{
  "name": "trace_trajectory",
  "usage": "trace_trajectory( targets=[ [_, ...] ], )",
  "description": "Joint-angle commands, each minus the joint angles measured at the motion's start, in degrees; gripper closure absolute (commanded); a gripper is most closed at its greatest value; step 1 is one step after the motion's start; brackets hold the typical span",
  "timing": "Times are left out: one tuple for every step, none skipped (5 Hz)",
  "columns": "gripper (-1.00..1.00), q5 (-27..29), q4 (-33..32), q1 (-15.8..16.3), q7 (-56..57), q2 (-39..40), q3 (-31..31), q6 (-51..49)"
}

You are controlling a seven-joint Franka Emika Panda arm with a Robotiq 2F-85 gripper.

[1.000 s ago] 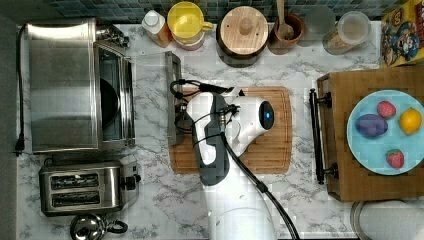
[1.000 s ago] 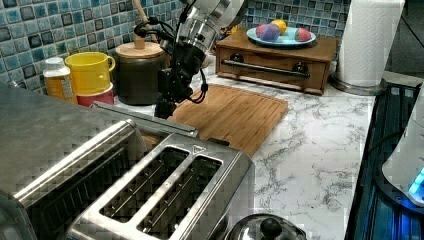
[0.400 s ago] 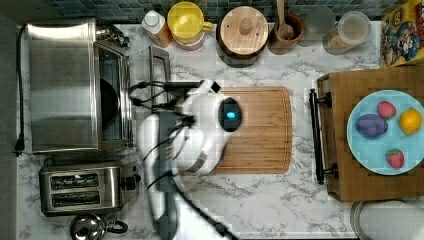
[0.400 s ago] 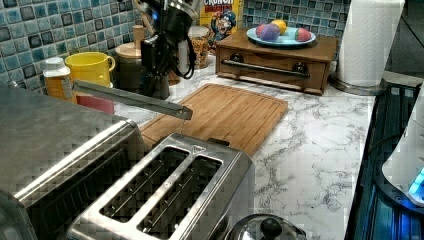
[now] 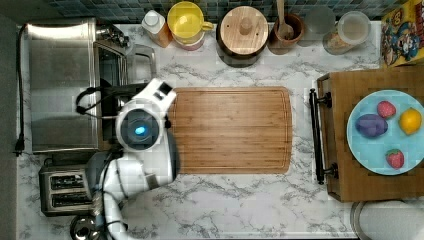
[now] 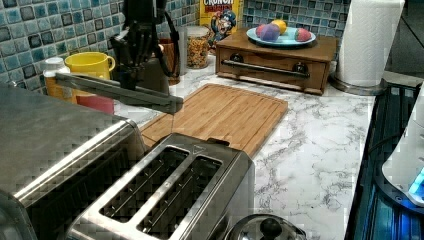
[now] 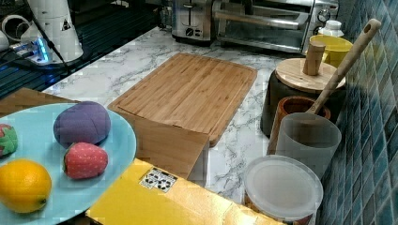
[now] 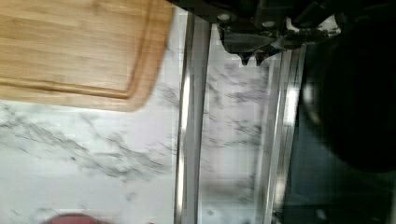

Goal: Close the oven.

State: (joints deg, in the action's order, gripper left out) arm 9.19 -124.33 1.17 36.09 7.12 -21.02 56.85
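The oven (image 5: 60, 85) is a boxy steel box at the top view's left, with its dark inside (image 8: 350, 93) showing in the wrist view. Its glass door (image 8: 233, 121) stands part way up, tilted, with the long bar handle (image 6: 120, 92) held well above the counter. My gripper (image 6: 131, 70) hangs just behind that handle in the left view, its dark fingers pointing down at the door. In the wrist view the gripper (image 8: 252, 53) rests against the door's edge, fingertips together and holding nothing. The arm's white wrist (image 5: 140, 130) covers the door front in the top view.
A two-slot toaster (image 5: 65, 190) stands beside the oven, with a kettle lid (image 6: 265, 227) near it. A bamboo cutting board (image 5: 230, 130) lies mid-counter. A yellow mug (image 5: 187, 20), a lidded dark pot (image 5: 243, 32) and jars line the tiled wall. A wooden tray (image 5: 345, 175) carries a fruit plate.
The arm swung from over the cutting board toward the oven. The door rose from lying flat near the counter to part way up.
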Motion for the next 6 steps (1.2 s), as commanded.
trace_trajectory(
  targets=[
    [1.0,-21.95,11.8,8.6,-26.63,0.7,-5.72,-13.03],
    [1.0,-25.62,9.13,6.86,-36.78,-5.48,-7.24,-10.17],
    [1.0,-20.46,8.08,4.24,-35.13,-9.07,-6.58,-7.64],
    [1.0,-24.58,8.04,4.12,-42.22,-10.93,-6.97,-9.4],
    [1.0,-24.13,8.24,3.63,-40.6,-12.59,-7.2,-11.65],
    [1.0,-23.77,8.22,1.36,-40.36,-12.72,-9.39,-11.57]
  ],
)
